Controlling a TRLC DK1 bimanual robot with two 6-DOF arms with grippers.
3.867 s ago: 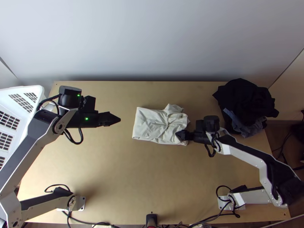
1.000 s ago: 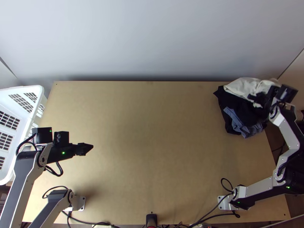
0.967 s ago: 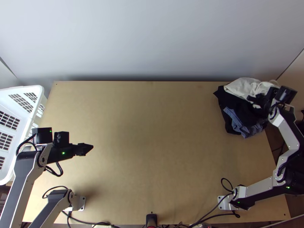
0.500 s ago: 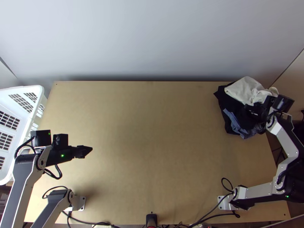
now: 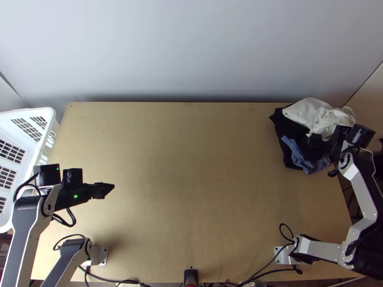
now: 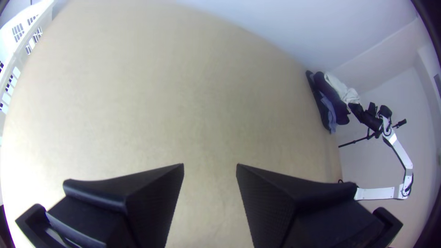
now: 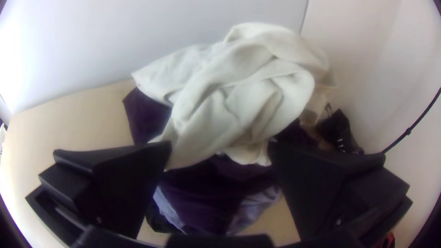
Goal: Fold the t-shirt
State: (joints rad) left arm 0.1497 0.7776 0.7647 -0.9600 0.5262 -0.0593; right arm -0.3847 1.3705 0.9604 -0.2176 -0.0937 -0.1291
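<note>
listing one pale t-shirt (image 5: 306,113): bunched on dark clothes (image 5: 286,133), far right corner of table (image 5: 191,191); likely light, limp. i'd pinch its near edge. left gripper (image 6: 210,166), right gripper (image 7: 219,148): both open.

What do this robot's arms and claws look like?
The left arm and right arm have silver-grey links, black joints and looping black cables; small green lights glow on the left one. The left claw and right claw each have two tapered, wedge-shaped black fingers.
</note>
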